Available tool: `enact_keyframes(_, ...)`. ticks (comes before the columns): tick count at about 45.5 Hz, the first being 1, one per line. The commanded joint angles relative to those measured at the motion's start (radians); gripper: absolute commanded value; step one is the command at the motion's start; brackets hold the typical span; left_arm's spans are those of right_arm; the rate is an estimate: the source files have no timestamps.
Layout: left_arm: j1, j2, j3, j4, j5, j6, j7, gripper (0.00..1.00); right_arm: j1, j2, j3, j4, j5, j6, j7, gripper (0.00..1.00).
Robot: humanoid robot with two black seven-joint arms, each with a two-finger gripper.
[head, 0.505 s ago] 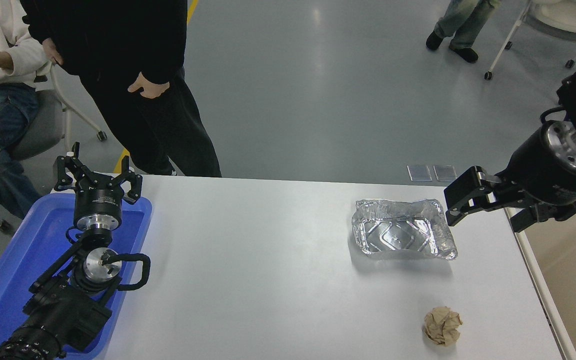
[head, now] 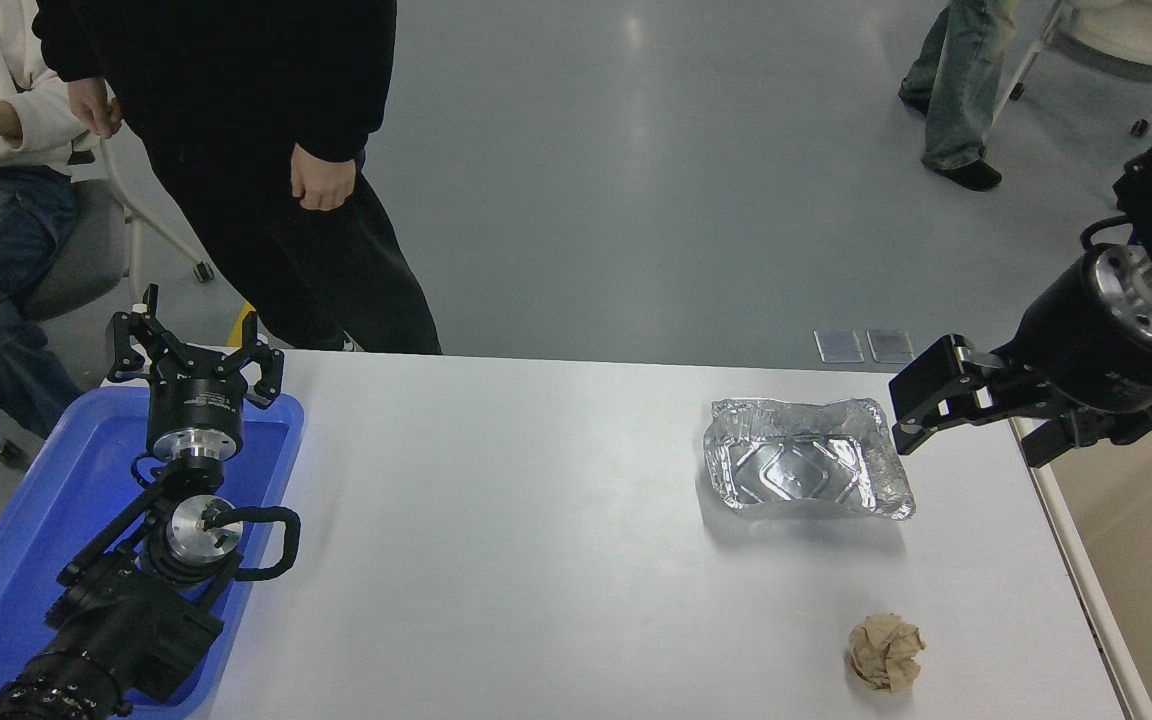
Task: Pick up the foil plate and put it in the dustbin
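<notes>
The foil plate [head: 804, 459] is a shiny silver crumpled tray lying on the white table [head: 536, 540], right of the middle. My right gripper [head: 966, 440] comes in from the right edge and hangs just right of the plate's far right corner, well above the table. Its fingers are spread open and hold nothing, and they stand apart from the plate. The dustbin [head: 1151, 530] with its cream rim and beige inside stands against the table's right edge, partly out of view. My left gripper [head: 194, 345] is parked open over a blue tray at the lower left.
A crumpled brown paper ball [head: 886, 652] lies near the table's front right. The shallow blue tray [head: 36, 520] sits under the left arm. A person in black [head: 266, 150] stands at the far left edge; another sits further left. Legs [head: 956, 90] walk at the top right.
My right gripper has hardly moved. The person in black shifted and lowered a hand. The legs at the top right stepped to the right.
</notes>
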Motion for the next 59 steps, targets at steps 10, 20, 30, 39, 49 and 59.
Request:
enact_keyframes(10,0.000,0.000,0.000,0.000,0.000,0.001,0.000,0.99,-0.012,-0.110,-0.024,0.000,-0.100,-0.001,0.000,1.00)
enact_keyframes(20,0.000,0.000,0.000,0.000,0.000,-0.001,0.000,0.99,-0.068,-0.153,-0.010,-0.003,-0.150,-0.029,0.000,1.00)
enact_keyframes(30,0.000,0.000,0.000,0.000,0.000,0.001,-0.001,0.99,-0.241,-0.244,0.042,-0.044,-0.294,-0.122,0.000,1.00)
enact_keyframes(39,0.000,0.002,0.000,0.000,0.000,0.001,-0.001,0.99,-0.451,-0.342,0.160,-0.086,-0.415,-0.186,0.000,1.00)
enact_keyframes(49,0.000,0.000,0.000,0.000,0.000,-0.001,-0.001,0.99,-0.594,-0.387,0.264,-0.087,-0.444,-0.239,0.000,1.00)
enact_keyframes(59,0.000,0.000,0.000,0.000,0.000,0.001,0.000,0.99,-0.727,-0.374,0.358,-0.130,-0.444,-0.268,0.000,1.00)
